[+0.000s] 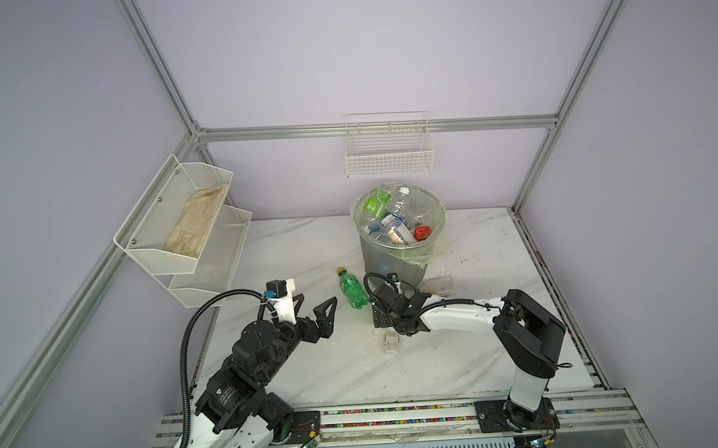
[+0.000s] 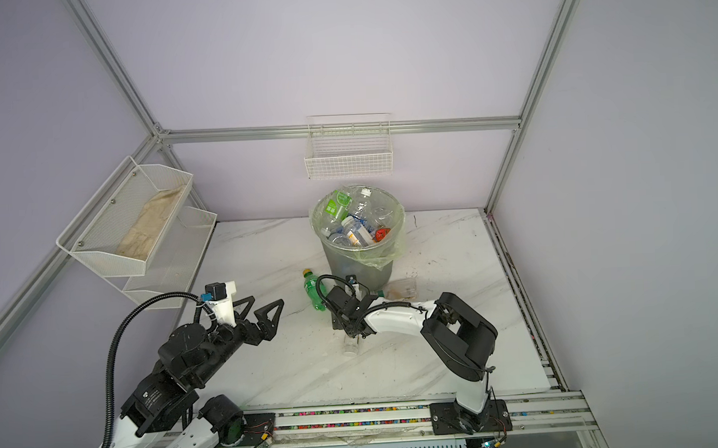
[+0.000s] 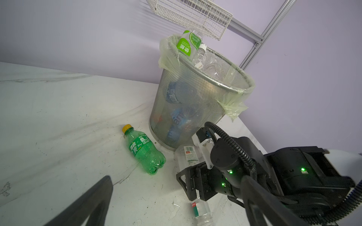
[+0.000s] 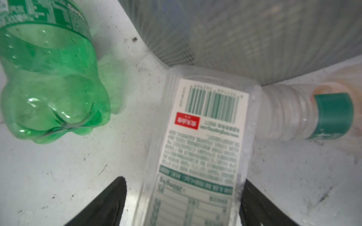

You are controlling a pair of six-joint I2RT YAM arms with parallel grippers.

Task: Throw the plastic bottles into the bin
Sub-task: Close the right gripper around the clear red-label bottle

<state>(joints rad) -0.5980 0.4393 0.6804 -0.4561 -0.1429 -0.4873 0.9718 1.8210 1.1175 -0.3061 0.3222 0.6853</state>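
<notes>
Right gripper [image 4: 184,182] gapes astride the clear bottle [image 4: 207,137], unclamped, at the bin's [image 1: 392,261] six o'clock. Left gripper [image 1: 317,304] wide, empty. Risk: closing may squirt it against the green bottle [image 1: 353,289] at eight o'clock.

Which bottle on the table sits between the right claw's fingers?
The clear bottle with the white barcode label; the green bottle lies outside the right claw.
</notes>
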